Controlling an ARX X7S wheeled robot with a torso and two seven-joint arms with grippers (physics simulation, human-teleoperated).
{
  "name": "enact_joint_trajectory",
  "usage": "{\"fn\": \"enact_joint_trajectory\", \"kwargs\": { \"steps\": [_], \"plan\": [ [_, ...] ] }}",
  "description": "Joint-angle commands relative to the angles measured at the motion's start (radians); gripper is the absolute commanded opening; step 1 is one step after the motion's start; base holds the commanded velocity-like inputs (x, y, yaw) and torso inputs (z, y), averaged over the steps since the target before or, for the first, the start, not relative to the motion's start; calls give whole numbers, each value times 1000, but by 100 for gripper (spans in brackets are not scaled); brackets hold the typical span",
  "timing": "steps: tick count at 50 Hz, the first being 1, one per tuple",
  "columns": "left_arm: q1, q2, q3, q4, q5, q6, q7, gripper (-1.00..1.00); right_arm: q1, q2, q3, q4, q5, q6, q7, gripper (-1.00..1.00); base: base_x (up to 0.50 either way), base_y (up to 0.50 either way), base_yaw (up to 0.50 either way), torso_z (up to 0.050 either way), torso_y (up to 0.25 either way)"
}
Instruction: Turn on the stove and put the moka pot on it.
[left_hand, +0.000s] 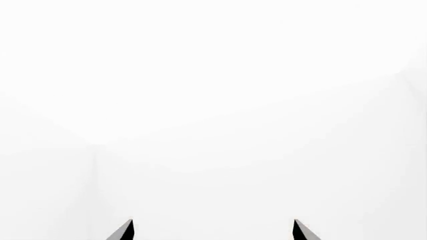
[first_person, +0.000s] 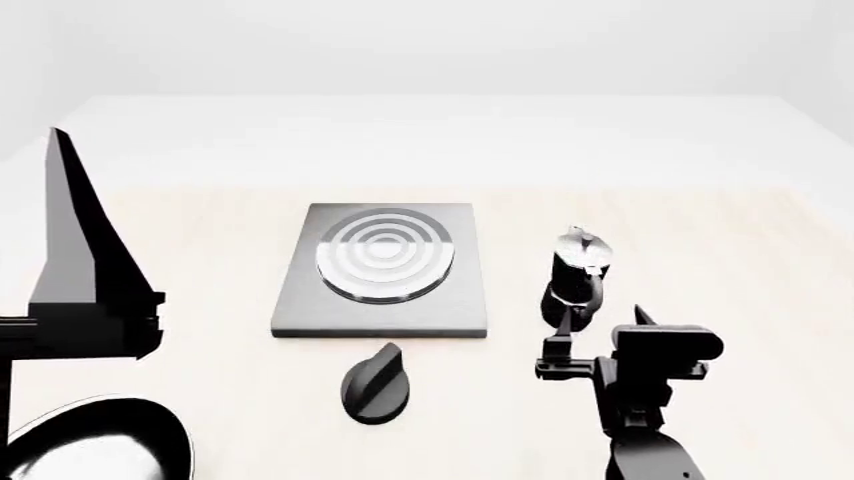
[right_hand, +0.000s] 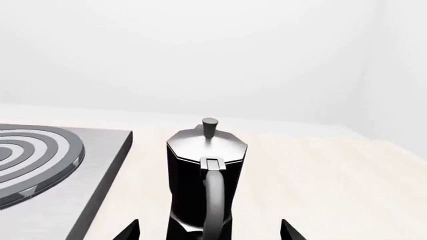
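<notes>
Left wrist view gives you only blank white space past the two dark fingertips of your left gripper (left_hand: 213, 230); they stand wide apart with nothing between them, so that hand is released and idle.

Head view sets everything around the stove (first_person: 380, 268), a grey plate with round burner rings on the pale table (first_person: 747, 250). Its black knob (first_person: 375, 385) lies just in front of the stove, apart from it, and nothing touches it; whether it has been turned you cannot tell. The moka pot (first_person: 578, 275) stands upright just to the right of the stove, on the table, not on the burner. Your right gripper (first_person: 566, 345) sits close in front of the pot's base. A black frying pan (first_person: 94, 445) shows well to the stove's left and nearer you, under the raised left arm.

Right wrist view looks straight at the pot's handle (right_hand: 212, 200), centred between your open right fingertips, which have not closed on it.

You appear to be lining up the grasp. Next, ease forward, close on the handle or waist, then lift and carry left onto the rings.
</notes>
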Motion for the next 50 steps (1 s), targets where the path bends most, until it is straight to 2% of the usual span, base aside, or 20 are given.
{"fn": "enact_joint_trajectory", "kwargs": {
  "steps": [1, 4, 11, 13, 14, 18, 19, 24, 25, 29, 30, 32, 36, 37, 40, 42, 45, 50],
  "plan": [
    [0, -4, 1, -1, -6, 0, -2, 100, 37, -11, -8, 45, -6, -8, -2, 100, 0, 0, 0, 0, 0],
    [1, -7, -6, 1, -13, -1, -4, 100, 47, -2, -8, 12, -1, 32, 4, 100, 0, 0, 0, 0, 0],
    [-4, -4, 8, -7, -9, 2, -4, 100, 73, -19, -9, 119, -12, -35, -8, 100, 0, 0, 0, 0, 0],
    [-6, -5, 9, -5, -11, -1, -5, 100, 74, -10, -8, 77, -5, 7, -1, 100, 0, 0, 0, 0, 0],
    [-7, -6, 7, -4, -12, -2, -6, 100, 78, -19, -9, 128, -12, -35, -7, 100, 0, 0, 0, 0, 0],
    [-5, -8, 5, -1, -15, -3, -9, 100, 92, -11, -6, 112, -6, -2, -3, 100, 0, 0, 0, 0, 0],
    [-5, -8, 5, -1, -15, -3, -9, 100, 94, -21, -8, 162, -13, -46, -10, 100, 0, 0, 0, 0, 0],
    [-11, -6, 15, -6, -13, -1, -8, 100, 98, -15, -10, 136, -8, -12, -5, 100, 0, 0, 0, 0, 0],
    [-12, -6, 16, -7, -13, -1, -8, 100, 107, -31, -13, 226, -22, -86, -15, 100, 0, 0, 0, 0, 0],
    [-12, -8, 15, -7, -15, -1, -10, 100, 112, -23, -15, 188, -17, -39, -10, 100, 0, 0, 0, 0, 0],
    [-11, -8, 13, -8, -15, 0, -10, 100, 118, -35, -17, 254, -25, -92, -18, 100, 0, 0, 0, 0, 0],
    [-10, -8, 15, -10, -14, 3, -9, 100, 120, -29, -18, 226, -21, -62, -15, 100, 0, 0, 0, 0, 0],
    [-8, -5, 19, -16, -9, 10, -7, 100, 141, -50, -23, 339, -34, -140, -28, 100, 0, 0, 0, 0, 0],
    [-9, -5, 20, -16, -9, 10, -7, 100, 139, -40, -23, 286, -27, -89, -22, 100, 0, 0, 0, 0, 0],
    [-10, -6, 22, -17, -9, 9, -7, 100, 154, -58, -24, 388, -37, -166, -34, 100, 0, 0, 0, 0, 0],
    [-12, -7, 23, -18, -10, 9, -8, 100, 143, -43, -25, 311, -29, -101, -24, 100, 0, 0, 0, 0, 0],
    [-10, -4, 27, -22, -5, 13, -7, 100, 141, -42, -26, 302, -30, -90, -18, 100, 0, 0, 0, 0, 0],
    [-8, -5, 27, -23, -8, 14, -8, 100, 169, -66, -28, 438, -42, -193, -34, 100, 0, 0, 0, 0, 0]
  ]
}}
